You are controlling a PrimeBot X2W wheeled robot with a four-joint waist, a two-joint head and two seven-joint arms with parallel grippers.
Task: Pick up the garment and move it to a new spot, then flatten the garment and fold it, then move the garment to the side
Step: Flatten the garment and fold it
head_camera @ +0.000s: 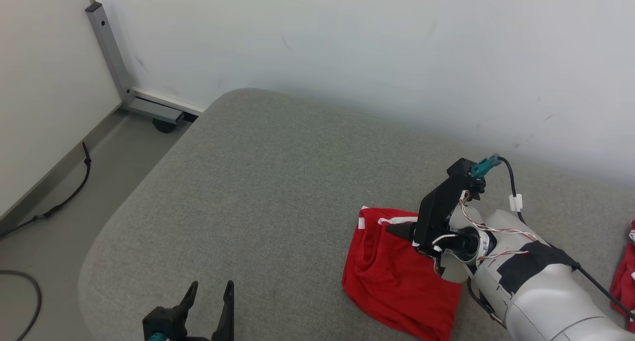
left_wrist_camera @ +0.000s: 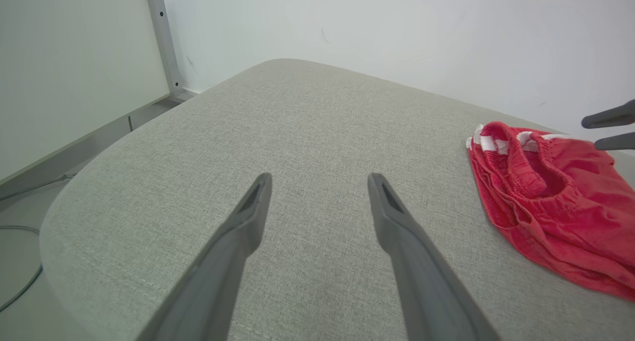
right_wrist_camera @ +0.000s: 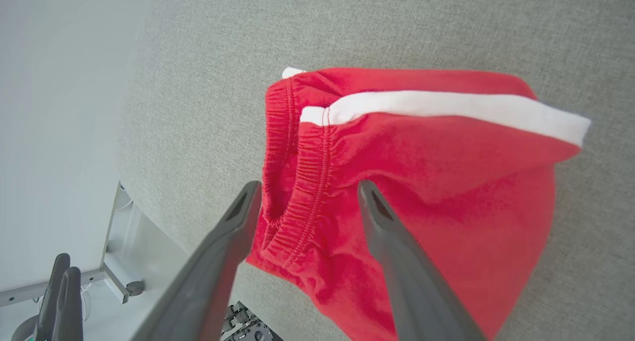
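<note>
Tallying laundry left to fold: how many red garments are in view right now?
2. One red garment, white-striped, lies bunched beneath the right gripper; a second red garment pokes in at the head view's right edge, mostly cut off, so more may lie beyond.

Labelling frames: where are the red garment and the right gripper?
red garment [right_wrist_camera: 421,172], right wrist view, middle of the fabric.
right gripper [right_wrist_camera: 308,187], right wrist view, midway between its fingertips.

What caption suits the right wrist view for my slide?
Open right gripper over the elastic waistband of red shorts with a white side stripe, lying bunched on a grey upholstered surface.
</note>
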